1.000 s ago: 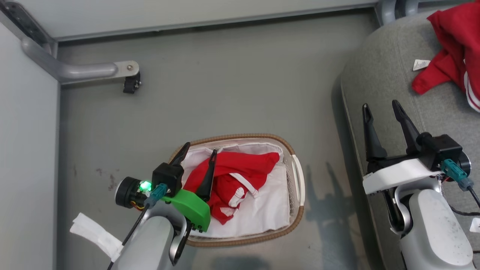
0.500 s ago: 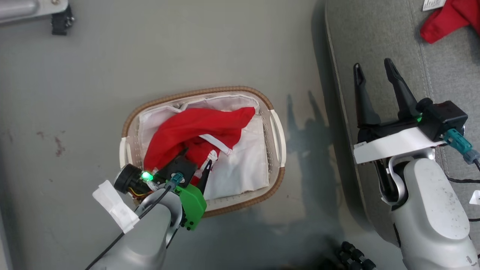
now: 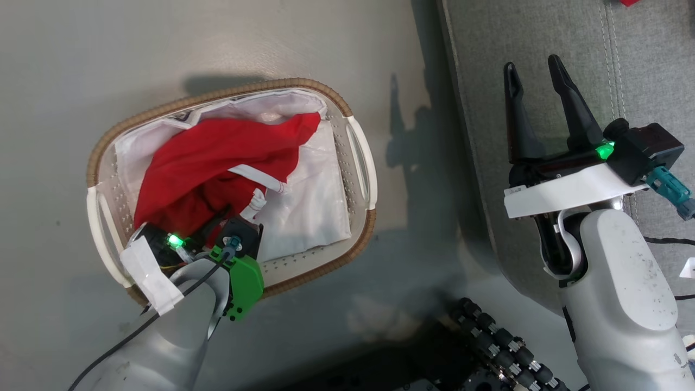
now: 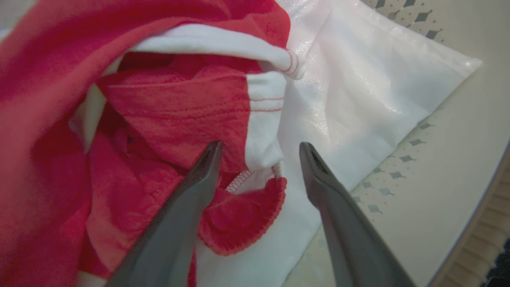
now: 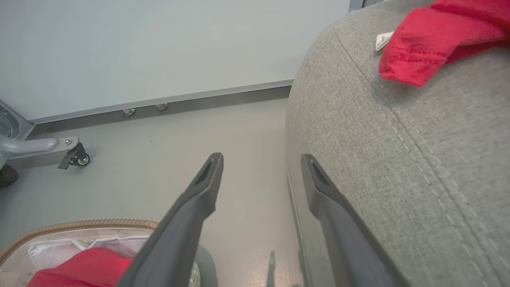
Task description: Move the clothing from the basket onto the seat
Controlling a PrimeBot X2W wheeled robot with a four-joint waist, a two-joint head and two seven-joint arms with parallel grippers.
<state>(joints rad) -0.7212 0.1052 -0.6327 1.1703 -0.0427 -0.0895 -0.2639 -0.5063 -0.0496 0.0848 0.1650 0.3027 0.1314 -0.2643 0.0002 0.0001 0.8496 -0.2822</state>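
One garment: red clothing [image 3: 217,155] lies in your basket [image 3: 359,163].
Left gripper [image 4: 261,145]: spread apart — straddling its white-trimmed fold.
Right gripper [image 3: 532,62]: spread apart, empty — at your seat's [image 3: 640,65] edge.

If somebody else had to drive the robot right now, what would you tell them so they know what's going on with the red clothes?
Left gripper: open, down inside the basket, with its fingers either side of a white-trimmed fold of the red clothing. Nothing is gripped yet.
Right gripper: open and empty, by the edge of the seat.
Done: one red garment lies on the seat.
Left to do: close on the red clothing in the basket, lift it out and carry it to the seat.
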